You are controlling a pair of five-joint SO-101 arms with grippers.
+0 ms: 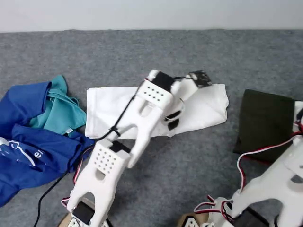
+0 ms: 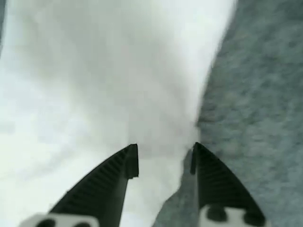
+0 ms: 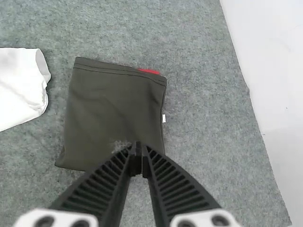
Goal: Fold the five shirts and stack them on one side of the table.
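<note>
- Left arm (image 1: 111,163): white, rises from the near table edge and slants away toward the middle of the table. A black cable (image 1: 47,196) trails beside its base.
- Right arm (image 1: 279,182): white, with red and white wires, stands at the near right corner.
- Right gripper (image 3: 138,150): jaws closed, tips meeting, with nothing seen between them. It hangs over the near edge of the dark olive shirt (image 3: 113,113).
- Table covering (image 1: 189,170): grey carpet-like cloth under all the items.
- Blue shirt (image 1: 28,146): unfolded and crumpled, at the left side of the table, with a teal shirt (image 1: 59,111) bunched on its far side.
- White shirt (image 1: 106,111): in the middle of the table, folded into a broad band lying left to right. Its right end lies near the dark olive shirt but apart from it.
- Left gripper (image 2: 163,158): jaws moderately apart and holding nothing. It is poised over the right part of the white shirt, one finger (image 2: 118,170) above the cloth, the other at the shirt's edge where the grey covering begins.
- Dark olive shirt: folded to a neat rectangle at the right side of the table. A strip of red cloth (image 3: 149,72) shows under its far edge.
- Pale wall (image 1: 151,14): runs along the far edge of the table.
</note>
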